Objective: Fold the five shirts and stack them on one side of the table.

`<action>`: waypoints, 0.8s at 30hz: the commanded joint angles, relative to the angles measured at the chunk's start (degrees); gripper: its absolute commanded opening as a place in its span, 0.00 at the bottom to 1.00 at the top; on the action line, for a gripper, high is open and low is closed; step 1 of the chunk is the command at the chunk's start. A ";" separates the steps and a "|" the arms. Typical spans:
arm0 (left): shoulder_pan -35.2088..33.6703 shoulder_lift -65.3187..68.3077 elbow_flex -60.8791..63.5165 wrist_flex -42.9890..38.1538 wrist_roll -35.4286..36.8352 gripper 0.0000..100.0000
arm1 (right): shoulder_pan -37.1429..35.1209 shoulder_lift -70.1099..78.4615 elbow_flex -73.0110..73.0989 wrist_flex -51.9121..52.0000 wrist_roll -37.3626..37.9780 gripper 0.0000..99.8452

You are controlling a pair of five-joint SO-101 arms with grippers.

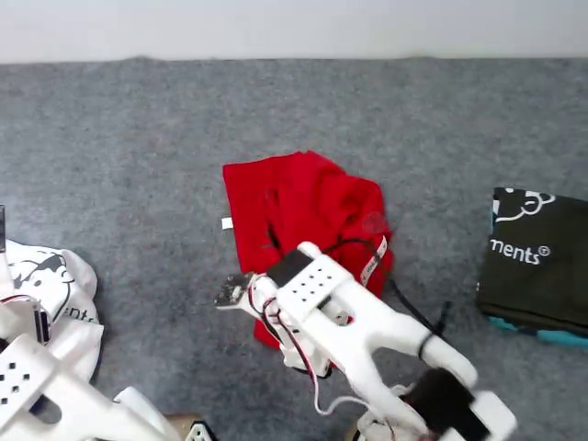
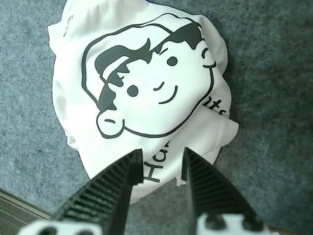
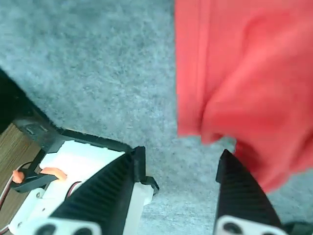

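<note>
The right gripper [image 3: 181, 157] hangs open at the near edge of the crumpled red shirt [image 1: 303, 197], mid-table, apparently positioned to seize its hem. The left gripper [image 2: 162, 155], jaws parted, hangs over the unfolded white printed shirt [image 2: 146, 73] at the left. A folded dark shirt [image 1: 537, 262] at the right probably marks the stack side.

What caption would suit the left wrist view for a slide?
Open left gripper over the rumpled, printed white shirt on the grey table.

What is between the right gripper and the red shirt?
Nothing visible. The right gripper hangs open at the edge of the red shirt, with only bare grey table cover under the gap.
</note>
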 commanded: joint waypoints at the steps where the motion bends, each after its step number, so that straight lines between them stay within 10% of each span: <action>1: -0.26 -1.05 -1.98 0.18 -0.53 0.14 | -1.36 -6.81 -2.55 4.09 -0.44 0.24; 24: -0.09 -0.97 -1.89 0.18 -0.53 0.14 | -6.37 8.40 1.41 -5.14 -0.53 0.24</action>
